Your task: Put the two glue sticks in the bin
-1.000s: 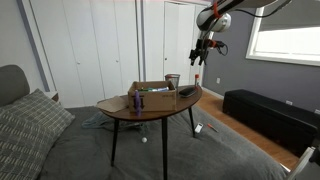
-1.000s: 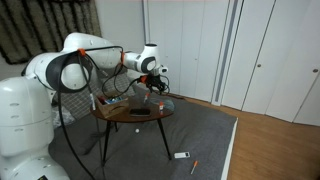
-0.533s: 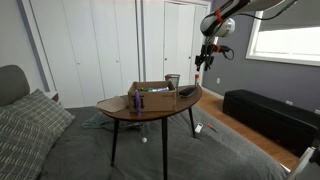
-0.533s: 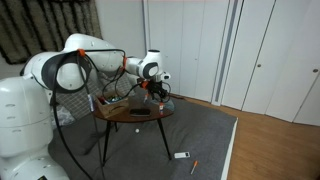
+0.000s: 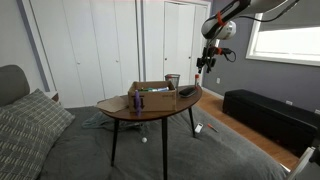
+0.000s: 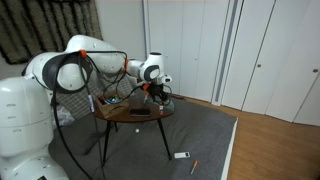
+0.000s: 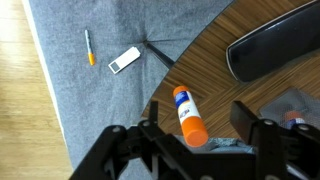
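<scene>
One glue stick (image 7: 186,113), white and blue with an orange cap, stands on the round wooden table (image 7: 215,85) near its edge. My gripper (image 7: 197,128) hangs above it, open. Its two fingers stand wide apart on either side of the stick and do not touch it. In both exterior views the gripper (image 5: 204,60) (image 6: 156,88) is above one end of the table (image 5: 150,108). The bin (image 5: 173,80), a small dark cup, stands at the back of the table. I cannot make out a second glue stick.
A brown cardboard box (image 5: 152,94) and a black oblong case (image 7: 270,45) (image 5: 187,91) are on the table. A small white object (image 7: 125,60) (image 6: 182,155) and an orange pen (image 7: 89,47) lie on the grey carpet beside the table.
The gripper has moved a little sideways toward the end of the table and slightly lower. Nothing else has moved.
</scene>
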Robot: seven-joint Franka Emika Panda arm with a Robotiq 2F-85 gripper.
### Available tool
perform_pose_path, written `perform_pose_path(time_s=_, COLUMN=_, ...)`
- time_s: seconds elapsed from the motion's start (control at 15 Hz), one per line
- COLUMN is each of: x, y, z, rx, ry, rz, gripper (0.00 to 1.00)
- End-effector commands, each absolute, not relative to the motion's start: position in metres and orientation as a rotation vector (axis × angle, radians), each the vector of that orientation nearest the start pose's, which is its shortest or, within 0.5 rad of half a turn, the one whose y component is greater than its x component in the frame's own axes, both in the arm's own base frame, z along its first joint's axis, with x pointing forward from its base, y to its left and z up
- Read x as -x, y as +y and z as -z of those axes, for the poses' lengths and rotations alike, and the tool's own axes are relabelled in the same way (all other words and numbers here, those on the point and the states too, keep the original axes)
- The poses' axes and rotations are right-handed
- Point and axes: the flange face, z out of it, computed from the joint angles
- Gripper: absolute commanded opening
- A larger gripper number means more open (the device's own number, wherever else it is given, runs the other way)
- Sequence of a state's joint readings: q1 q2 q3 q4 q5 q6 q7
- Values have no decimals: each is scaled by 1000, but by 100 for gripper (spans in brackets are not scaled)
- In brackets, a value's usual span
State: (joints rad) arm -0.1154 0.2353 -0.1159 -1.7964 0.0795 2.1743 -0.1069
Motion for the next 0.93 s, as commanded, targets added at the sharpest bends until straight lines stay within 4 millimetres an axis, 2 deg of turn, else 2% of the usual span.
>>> perform_pose_path(time_s=0.0, x=-626, y=-140, z=-423, rx=3104, ry=284, rz=267, gripper=75)
perform_pose_path(time_s=0.2, x=-633, y=-142, z=-417, rx=3101, ry=295, rz=304, gripper=71)
perform_pose_path(time_s=0.53, x=-644, y=-140, z=-404, rx=3100, ry=285, rz=334, gripper=72)
perform_pose_path(time_s=0.87, x=-655, y=-139, z=-396, rx=3106, ry=272, rz=375, gripper=63)
